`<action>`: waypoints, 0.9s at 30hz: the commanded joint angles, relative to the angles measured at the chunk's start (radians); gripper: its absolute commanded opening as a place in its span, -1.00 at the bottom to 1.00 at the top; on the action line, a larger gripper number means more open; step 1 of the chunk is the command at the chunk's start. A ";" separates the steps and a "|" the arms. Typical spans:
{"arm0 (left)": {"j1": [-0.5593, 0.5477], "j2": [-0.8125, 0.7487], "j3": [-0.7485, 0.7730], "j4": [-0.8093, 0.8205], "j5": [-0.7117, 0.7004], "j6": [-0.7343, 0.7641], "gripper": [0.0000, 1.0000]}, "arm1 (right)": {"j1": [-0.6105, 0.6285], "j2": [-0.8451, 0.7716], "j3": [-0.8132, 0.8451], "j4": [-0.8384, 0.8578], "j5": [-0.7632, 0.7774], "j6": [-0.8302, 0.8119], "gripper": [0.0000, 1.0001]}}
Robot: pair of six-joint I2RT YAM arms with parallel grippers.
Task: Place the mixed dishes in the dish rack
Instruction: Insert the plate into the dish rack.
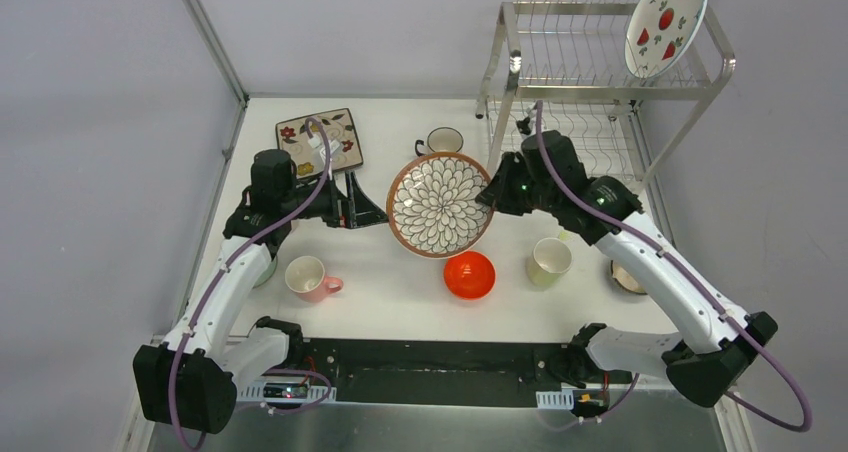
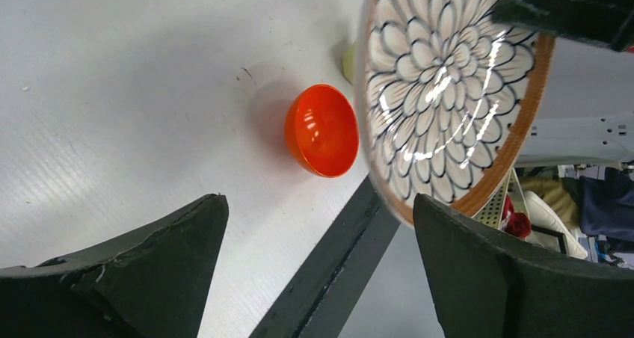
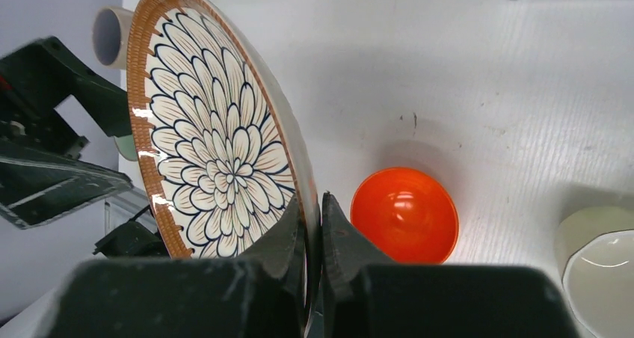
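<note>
Done so far: one strawberry plate (image 1: pixel 665 17) stands on edge at the right end of the upper shelf of the dish rack (image 1: pixel 610 92)
In hand: the round petal plate (image 1: pixel 438 204) is up off the desk (image 1: pixel 400 297), tilted on edge between the two arms
Right gripper (image 1: pixel 492 194): pressed together on the plate's right rim, one finger on each face, as the right wrist view shows
Left gripper (image 1: pixel 365 204): fingers spread wide just beside the plate's left rim, holding nothing
Left on the desk: floral rectangular plate (image 1: pixel 342 137), white cup (image 1: pixel 443 140), pink cup (image 1: pixel 305 275), red-orange bowl (image 1: pixel 469 274), pale cup (image 1: pixel 550 260), and a dark-rimmed bowl (image 1: pixel 628 277) half hidden by the right arm
Progress: early, by my reckoning; one dish racked, one in the air, the rest untouched
Open room: the upper slots left of the strawberry plate look free
Edges to mind: the rack's front left post is near the right gripper; the white cup sits just behind the held plate and the red-orange bowl just in front of it
Lower shelf: partly hidden behind the right arm, so I cannot tell exactly what room it has
</note>
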 commanded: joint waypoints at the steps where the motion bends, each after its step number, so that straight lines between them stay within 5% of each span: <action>1: -0.009 -0.029 0.024 -0.002 0.015 0.031 0.98 | -0.010 -0.056 0.164 0.082 0.043 -0.001 -1.00; 27: -0.009 -0.052 -0.021 -0.104 -0.064 0.175 0.98 | -0.032 0.242 0.809 0.219 0.251 -0.232 -1.00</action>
